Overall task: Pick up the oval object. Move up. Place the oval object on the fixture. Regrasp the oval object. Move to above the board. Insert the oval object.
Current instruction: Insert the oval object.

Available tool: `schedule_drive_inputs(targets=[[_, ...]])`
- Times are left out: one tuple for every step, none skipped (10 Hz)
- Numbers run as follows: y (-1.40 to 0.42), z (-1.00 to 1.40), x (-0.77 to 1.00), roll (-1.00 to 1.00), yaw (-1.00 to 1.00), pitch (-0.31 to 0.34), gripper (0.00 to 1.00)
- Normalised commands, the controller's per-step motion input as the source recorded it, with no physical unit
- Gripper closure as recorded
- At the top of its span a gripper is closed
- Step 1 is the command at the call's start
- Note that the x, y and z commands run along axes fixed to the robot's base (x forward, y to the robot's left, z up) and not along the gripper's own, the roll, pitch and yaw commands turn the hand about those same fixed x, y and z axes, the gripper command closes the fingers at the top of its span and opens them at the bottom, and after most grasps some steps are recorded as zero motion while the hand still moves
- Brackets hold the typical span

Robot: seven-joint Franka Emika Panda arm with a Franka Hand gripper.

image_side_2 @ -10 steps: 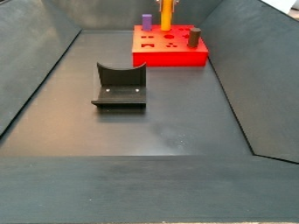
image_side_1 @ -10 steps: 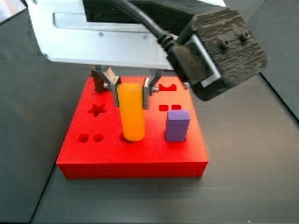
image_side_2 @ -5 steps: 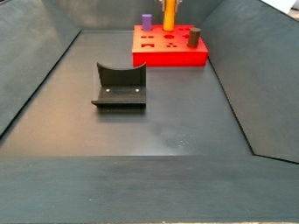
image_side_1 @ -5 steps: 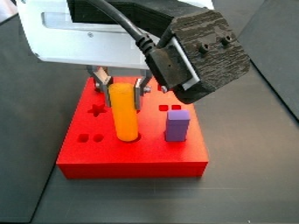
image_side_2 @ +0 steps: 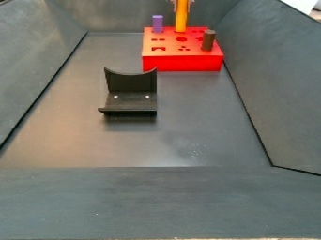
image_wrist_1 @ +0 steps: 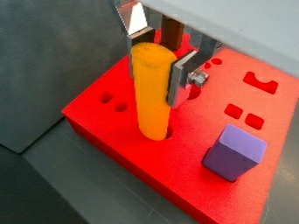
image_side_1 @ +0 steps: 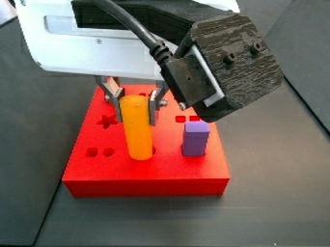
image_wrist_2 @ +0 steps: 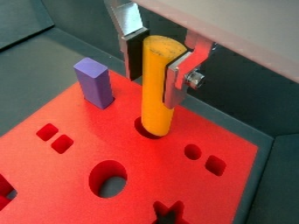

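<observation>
The oval object [image_wrist_1: 152, 87] is a yellow-orange peg standing upright with its lower end over the edge of a hole of the red board [image_wrist_1: 122, 144]. It shows in both wrist views [image_wrist_2: 158, 96] and both side views [image_side_1: 137, 125] [image_side_2: 181, 13]. My gripper [image_wrist_1: 158, 61] is over the board, its two silver fingers pressed against the peg's upper end, one on each side; it also shows in a wrist view [image_wrist_2: 155, 72] and a side view [image_side_1: 135, 96]. The fixture [image_side_2: 128, 94] stands on the floor, apart from the board [image_side_2: 182, 58].
A purple square block [image_side_1: 195, 137] stands in the board next to the peg, also in both wrist views [image_wrist_1: 236, 150] [image_wrist_2: 93, 81]. A short brown cylinder [image_side_2: 209, 37] stands at the board's far corner. Dark sloping walls [image_side_2: 38, 84] surround the floor.
In a side view the gripper and peg have shifted a little to the left. The other side view looks the same.
</observation>
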Motion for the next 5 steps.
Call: schedule_drive_inputs(targets=[[-0.09,-0.45,0.0,0.02,-0.01,0.0,1.0],[-0.02,-0.43,0.0,0.06,-0.01,0.0,1.0],[-0.01,-0.4,0.14,0.03,-0.04,0.01,1.0],[0.0,-0.38,0.39,0.01,-0.01,0.046,1.0],[0.12,-0.27,0.27,0.07,-0.03,0.104,1.0]])
